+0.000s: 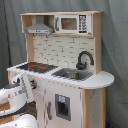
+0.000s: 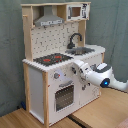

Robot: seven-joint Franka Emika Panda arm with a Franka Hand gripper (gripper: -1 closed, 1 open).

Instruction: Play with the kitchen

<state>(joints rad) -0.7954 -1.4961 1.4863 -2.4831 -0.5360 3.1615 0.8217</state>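
The kitchen (image 1: 60, 70) stood against a grey curtain in the first exterior view, the gripper (image 1: 24, 86) at its stove-side front. In the second exterior view, the gripper (image 2: 76, 68) met the knob panel; jaw state could not be told. A misjudged push might have tipped the kitchen.

Grey-green curtain backdrop (image 1: 116, 55) hangs behind, folds visible in both exterior views. Below the curtain, light wood counter (image 2: 30, 119), seam between boards.

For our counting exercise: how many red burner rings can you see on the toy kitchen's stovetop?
2. Both red burner rings lie side by side on the black stovetop: one toward the first exterior view's left, the other nearer the sink. None seems hidden.
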